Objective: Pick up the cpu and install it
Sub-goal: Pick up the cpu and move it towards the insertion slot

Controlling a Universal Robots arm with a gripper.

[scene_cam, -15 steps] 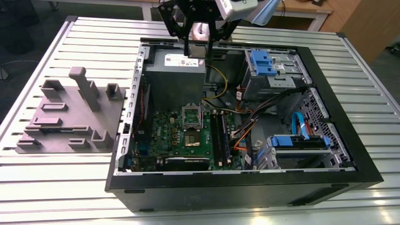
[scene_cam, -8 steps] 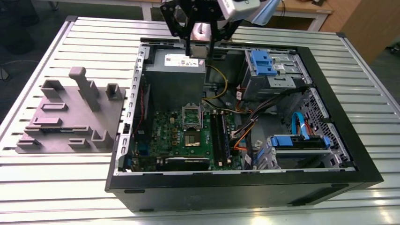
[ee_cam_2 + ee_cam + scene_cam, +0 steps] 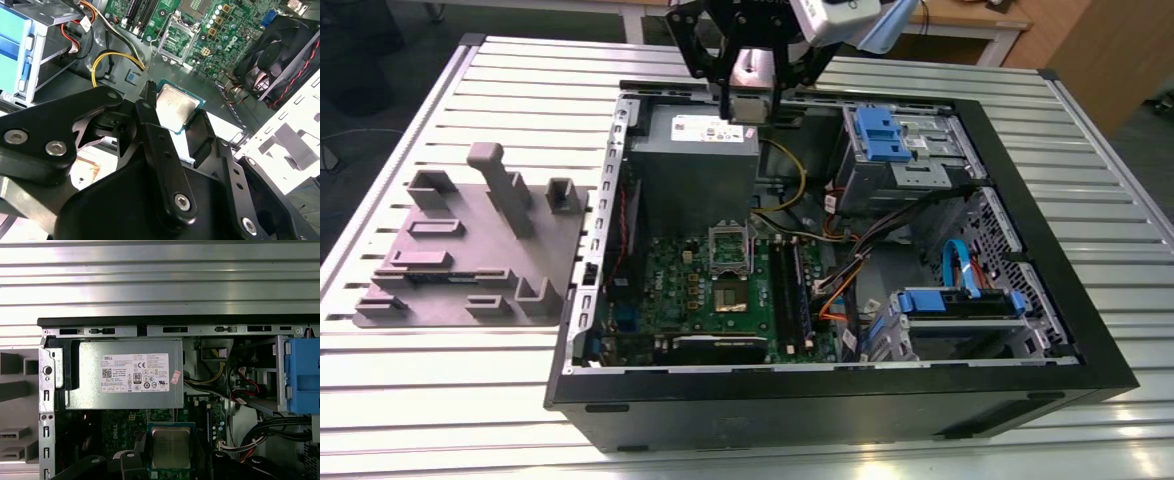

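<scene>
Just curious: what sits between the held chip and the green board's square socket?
In the exterior view, the grey metal box with a white label lies between the chip and the socket.

This looks like a robotics lab or test workshop. A ribbed aluminium bench [image 3: 440, 400] carries an opened desktop computer case [image 3: 854, 405], with a grey moulded parts fixture [image 3: 467, 250] beside it. A black robot gripper [image 3: 747, 110] hangs above, and plain wooden office furniture [image 3: 1101, 50] stands behind.
</scene>
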